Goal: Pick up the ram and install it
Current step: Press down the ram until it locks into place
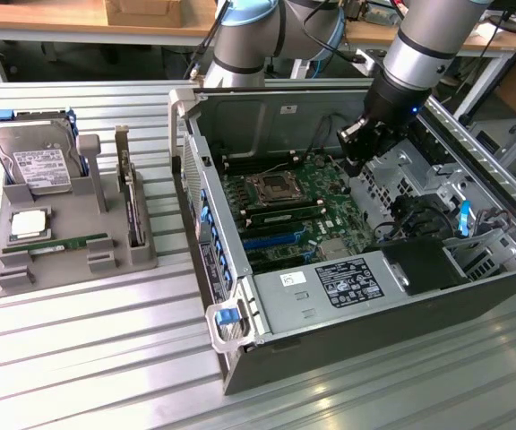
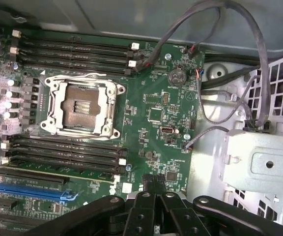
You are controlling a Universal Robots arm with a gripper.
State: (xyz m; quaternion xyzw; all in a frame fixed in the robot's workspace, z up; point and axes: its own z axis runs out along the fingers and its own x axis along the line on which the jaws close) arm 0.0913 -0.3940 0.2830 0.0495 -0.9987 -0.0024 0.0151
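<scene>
A ram point(image 1: 56, 244), a thin green stick, lies flat at the front of the grey tray point(image 1: 16, 278) on the exterior view's left. A second green ram stick point(image 1: 285, 212) point(image 2: 63, 170) sits in a slot just below the processor socket point(image 2: 81, 108) on the motherboard point(image 2: 156, 98). My gripper point(image 1: 355, 163) point(image 2: 154, 184) hangs inside the open computer case point(image 1: 330, 296), above the motherboard's edge toward the exterior view's right. Its black fingers are shut together with nothing between them.
The tray also holds a hard drive point(image 1: 38, 161), a silver processor chip point(image 1: 27, 224) and an upright dark expansion card point(image 1: 133, 202). Loose grey cables point(image 2: 220, 59) run over the board beside a metal drive cage point(image 2: 259, 162). The case walls point(image 1: 186, 125) stand around the board.
</scene>
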